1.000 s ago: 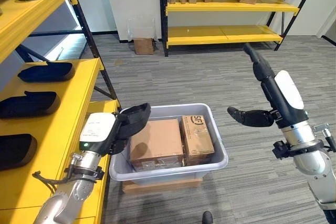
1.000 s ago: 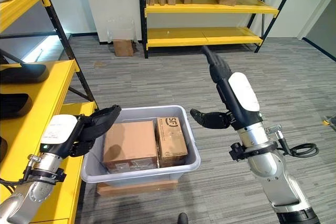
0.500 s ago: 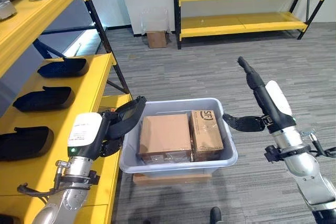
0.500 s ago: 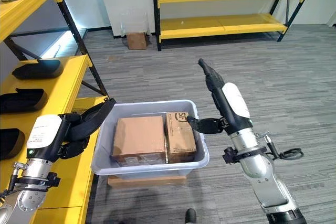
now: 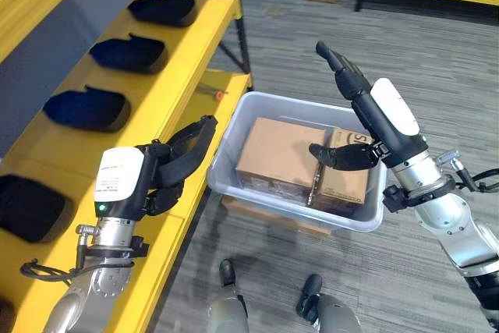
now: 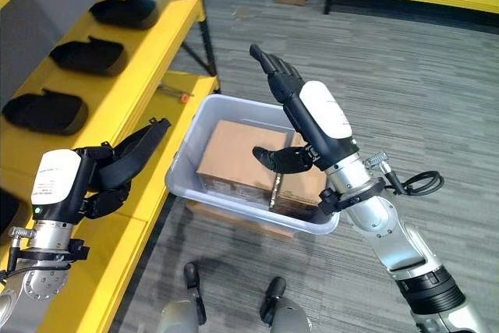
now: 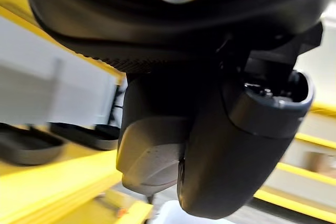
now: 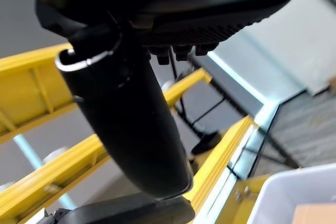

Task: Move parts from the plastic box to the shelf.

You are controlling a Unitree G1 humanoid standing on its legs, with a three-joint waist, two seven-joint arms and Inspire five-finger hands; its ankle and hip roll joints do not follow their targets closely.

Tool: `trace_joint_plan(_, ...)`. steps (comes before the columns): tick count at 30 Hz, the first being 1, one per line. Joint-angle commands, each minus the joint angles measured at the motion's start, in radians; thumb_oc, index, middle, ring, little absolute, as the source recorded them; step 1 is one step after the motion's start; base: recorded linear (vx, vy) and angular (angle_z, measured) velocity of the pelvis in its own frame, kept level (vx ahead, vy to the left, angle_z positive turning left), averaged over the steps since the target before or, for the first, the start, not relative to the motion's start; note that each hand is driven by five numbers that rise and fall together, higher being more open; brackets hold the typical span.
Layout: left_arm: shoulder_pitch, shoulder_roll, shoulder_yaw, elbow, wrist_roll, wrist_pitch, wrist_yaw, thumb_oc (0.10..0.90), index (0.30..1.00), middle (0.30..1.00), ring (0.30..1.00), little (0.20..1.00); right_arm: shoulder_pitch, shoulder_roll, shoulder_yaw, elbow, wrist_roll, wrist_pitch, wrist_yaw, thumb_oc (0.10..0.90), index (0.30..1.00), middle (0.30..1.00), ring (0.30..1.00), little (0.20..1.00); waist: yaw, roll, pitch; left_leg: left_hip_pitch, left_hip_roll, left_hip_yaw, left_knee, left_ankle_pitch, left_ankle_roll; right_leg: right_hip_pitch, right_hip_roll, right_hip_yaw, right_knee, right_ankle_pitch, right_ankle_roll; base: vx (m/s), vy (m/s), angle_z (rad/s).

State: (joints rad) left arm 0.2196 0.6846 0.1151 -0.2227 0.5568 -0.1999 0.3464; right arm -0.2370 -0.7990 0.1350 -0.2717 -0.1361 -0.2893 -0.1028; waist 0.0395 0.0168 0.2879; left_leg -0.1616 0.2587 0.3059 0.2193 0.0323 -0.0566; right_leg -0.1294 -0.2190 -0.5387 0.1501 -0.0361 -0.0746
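- A grey plastic box [image 5: 226, 168] was observed at the centre of the left eye view, standing on the floor just beside the yellow shelf [image 5: 175, 87] that filled the left of the frame.
- Two cardboard cartons were seen inside it: a larger carton [image 5: 277, 155] on the left and a smaller carton [image 5: 341, 185] touching it on the right. No part had yet been lifted out.
- Black moulded trays [image 5: 86, 108] were noted in a row along the shelf, upper left of the frame.
- The right hand [image 5: 360, 118] was found above the box, fingers straight and pointing away, thumb spread over the seam between the cartons; nothing was held.
- The left hand [image 5: 168, 168] was found at lower left, over the shelf edge beside the box wall, fingers closed, empty.
- The step was judged to be the reach into the box. It is advised that the hands be lowered on opposite sides of the larger carton, with fingers worked into the gaps at the wall, and that an even squeeze be applied before lifting.
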Motion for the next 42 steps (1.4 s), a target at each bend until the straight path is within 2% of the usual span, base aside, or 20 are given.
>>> trace_joint_plan(1,-0.065,0.023,0.093,-0.178,-0.023,-0.056,0.115,0.4,0.3,0.3,0.3,0.3,-0.059,0.006,-0.067,-0.095,0.038,-0.085,-0.067,0.9,1.0,1.0,1.0,1.0,-0.057,0.017,-0.123,0.176,0.113,0.001,-0.022,0.149,-0.134,0.095,0.093,0.014,-0.096,-0.067,0.104,-0.11,0.015,1.2)
trace_joint_plan(2,-0.072,0.023,0.092,-0.184,-0.027,-0.057,0.118,0.4,0.3,0.3,0.3,0.3,-0.038,0.006,-0.09,-0.099,0.038,-0.084,-0.072,0.9,1.0,1.0,1.0,1.0,-0.077,0.029,-0.129,0.213,0.126,0.031,-0.006,0.156,-0.139,0.071,0.082,-0.04,-0.052,-0.082,0.094,-0.08,0.02,0.96)
trace_joint_plan(4,-0.072,0.022,0.092,-0.186,-0.029,-0.057,0.119,0.4,0.3,0.3,0.3,0.3,-0.032,0.008,-0.099,-0.1,0.038,-0.083,-0.074,0.9,1.0,1.0,1.0,1.0,-0.081,0.033,-0.128,0.221,0.128,0.047,0.009,0.155,-0.139,0.057,0.073,-0.066,-0.025,-0.087,0.089,-0.08,0.037,0.99)
trace_joint_plan(5,-0.065,0.021,0.099,-0.193,-0.026,-0.056,0.119,0.4,0.3,0.3,0.3,0.3,-0.009,0.015,-0.126,-0.1,0.035,-0.08,-0.078,0.9,1.0,1.0,1.0,1.0,-0.092,0.047,-0.129,0.237,0.11,0.082,-0.029,0.106,-0.132,0.033,0.056,-0.11,0.028,-0.096,0.09,-0.07,0.057,1.31)
trace_joint_plan(6,-0.064,0.02,0.098,-0.196,-0.026,-0.056,0.118,0.4,0.3,0.3,0.3,0.3,-0.003,0.015,-0.129,-0.103,0.034,-0.08,-0.079,0.9,1.0,1.0,1.0,1.0,-0.093,0.046,-0.131,0.239,0.105,0.081,-0.034,0.103,-0.127,0.03,0.048,-0.113,0.039,-0.1,0.095,-0.04,0.121,1.5)
trace_joint_plan(7,-0.062,0.019,0.098,-0.202,-0.021,-0.056,0.116,0.4,0.3,0.3,0.3,0.3,0.01,0.015,-0.148,-0.106,0.019,-0.081,-0.083,0.9,1.0,1.0,1.0,1.0,-0.101,0.053,-0.136,0.238,0.085,0.132,-0.088,0.033,-0.116,0.022,0.024,-0.144,0.063,-0.085,0.111,0.02,0.146,1.02)
trace_joint_plan(8,-0.058,0.017,0.104,-0.202,-0.02,-0.055,0.116,0.4,0.3,0.3,0.3,0.3,0.018,0.025,-0.151,-0.105,0.018,-0.081,-0.081,0.9,1.0,1.0,1.0,1.0,-0.102,0.056,-0.14,0.247,0.083,0.142,-0.112,0.015,-0.117,0.019,0.017,-0.15,0.067,-0.08,0.119,0.01,0.14,0.59)
trace_joint_plan(14,-0.059,0.008,0.101,-0.216,-0.02,-0.057,0.129,0.4,0.3,0.3,0.3,0.3,0.039,0.05,-0.158,-0.102,0.007,-0.077,-0.082,0.9,1.0,1.0,1.0,1.0,-0.083,0.025,-0.132,0.223,0.041,0.151,-0.077,-0.073,-0.076,0.041,-0.062,-0.165,0.081,-0.013,0.163,0.03,0.168,0.28)
trace_joint_plan(20,-0.055,0.004,0.103,-0.207,-0.002,-0.051,0.141,0.4,0.3,0.3,0.3,0.3,0.069,0.081,-0.163,-0.098,0.001,-0.067,-0.07,0.9,1.0,1.0,1.0,1.0,-0.045,-0.012,-0.143,0.221,-0.037,0.125,-0.107,-0.133,-0.038,0.099,-0.117,-0.19,0.042,0.048,0.203,0.02,0.19,0.26)
trace_joint_plan(26,-0.047,0.003,0.108,-0.204,0.016,-0.044,0.14,0.4,0.3,0.3,0.3,0.3,0.087,0.095,-0.164,-0.087,-0.01,-0.058,-0.056,0.9,1.0,1.0,1.0,1.0,-0.019,-0.039,-0.161,0.218,-0.094,0.083,-0.139,-0.145,-0.013,0.155,-0.157,-0.237,-0.014,0.113,0.242,0.0,0.172,0.25)
trace_joint_plan(28,-0.042,0.0,0.109,-0.204,0.022,-0.045,0.14,0.4,0.3,0.3,0.3,0.3,0.087,0.107,-0.16,-0.085,-0.012,-0.057,-0.055,0.9,1.0,1.0,1.0,1.0,-0.01,-0.045,-0.169,0.222,-0.128,0.062,-0.159,-0.15,0.003,0.174,-0.171,-0.243,-0.032,0.141,0.257,0.02,0.224,0.53)
trace_joint_plan(30,-0.035,0.002,0.113,-0.209,0.036,-0.044,0.144,0.4,0.3,0.3,0.3,0.3,0.097,0.124,-0.161,-0.089,-0.02,-0.055,-0.053,0.9,1.0,1.0,1.0,1.0,-0.004,-0.053,-0.18,0.235,-0.197,0.018,-0.212,-0.153,0.037,0.2,-0.212,-0.253,-0.04,0.201,0.295,0.02,0.379,0.69)
trace_joint_plan(33,-0.05,0.009,0.102,-0.201,0.044,-0.039,0.138,0.4,0.3,0.3,0.3,0.3,0.11,0.143,-0.165,-0.089,-0.04,-0.053,-0.052,0.9,1.0,1.0,1.0,1.0,-0.009,-0.052,-0.18,0.259,-0.248,-0.027,-0.259,-0.149,0.074,0.209,-0.265,-0.256,0.037,0.203,0.303,0.03,0.344,0.78)
trace_joint_plan(34,-0.061,0.021,0.084,-0.192,0.038,-0.036,0.134,0.4,0.3,0.3,0.3,0.3,0.104,0.144,-0.156,-0.082,-0.044,-0.053,-0.053,0.9,1.0,1.0,1.0,1.0,-0.042,-0.051,-0.163,0.275,-0.252,-0.058,-0.275,-0.145,0.084,0.148,-0.234,-0.104,0.095,0.198,0.303,0.03,0.316,0.79)
trace_joint_plan(35,-0.059,0.02,0.08,-0.177,0.039,-0.033,0.134,0.4,0.3,0.3,0.3,0.3,0.104,0.146,-0.158,-0.076,-0.044,-0.058,-0.049,0.9,1.0,1.0,1.0,1.0,-0.067,-0.042,-0.154,0.297,-0.254,-0.069,-0.302,-0.13,0.09,0.052,-0.121,0.073,0.127,0.12,0.266,0.01,0.212,0.85)
trace_joint_plan(36,-0.06,0.019,0.08,-0.176,0.04,-0.034,0.135,0.4,0.3,0.3,0.3,0.3,0.103,0.144,-0.158,-0.075,-0.044,-0.059,-0.048,0.9,1.0,1.0,1.0,1.0,-0.059,-0.041,-0.157,0.295,-0.252,-0.059,-0.304,-0.129,0.087,0.04,-0.118,0.083,0.134,0.115,0.259,-0.03,0.164,0.72)
trace_joint_plan(37,-0.057,0.012,0.074,-0.16,0.031,-0.032,0.117,0.4,0.3,0.3,0.3,0.3,0.122,0.141,-0.174,-0.075,-0.025,-0.07,-0.038,0.9,1.0,1.0,1.0,1.0,-0.076,-0.053,-0.153,0.281,-0.271,-0.092,-0.301,-0.095,0.097,0.002,0.05,0.162,0.126,0.04,0.198,-0.01,0.042,0.24)
trace_joint_plan(39,-0.061,0.006,0.059,-0.148,0.019,-0.031,0.09,0.4,0.3,0.3,0.3,0.3,0.157,0.132,-0.204,-0.09,-0.011,-0.079,-0.02,0.9,1.0,1.0,1.0,1.0,-0.1,-0.067,-0.163,0.267,-0.29,-0.133,-0.302,-0.084,0.092,-0.016,0.175,0.241,0.096,0.008,0.177,0.07,0.021,0.35)
trace_joint_plan(40,-0.07,0.004,0.05,-0.142,0.018,-0.035,0.08,0.4,0.3,0.3,0.3,0.3,0.177,0.12,-0.221,-0.1,-0.01,-0.083,-0.013,0.9,1.0,1.0,1.0,1.0,-0.107,-0.076,-0.173,0.26,-0.299,-0.152,-0.3,-0.079,0.082,0.014,0.203,0.267,0.024,0.009,0.164,0.09,-0.046,1.76)
trace_joint_plan(42,-0.073,-0.001,0.047,-0.142,0.015,-0.042,0.074,0.4,0.3,0.3,0.3,0.3,0.195,0.116,-0.234,-0.109,-0.009,-0.084,-0.008,0.9,1.0,1.0,1.0,1.0,-0.104,-0.083,-0.187,0.25,-0.299,-0.16,-0.302,-0.069,0.07,0.051,0.199,0.273,-0.037,0.016,0.163,0.05,-0.063,1.52)
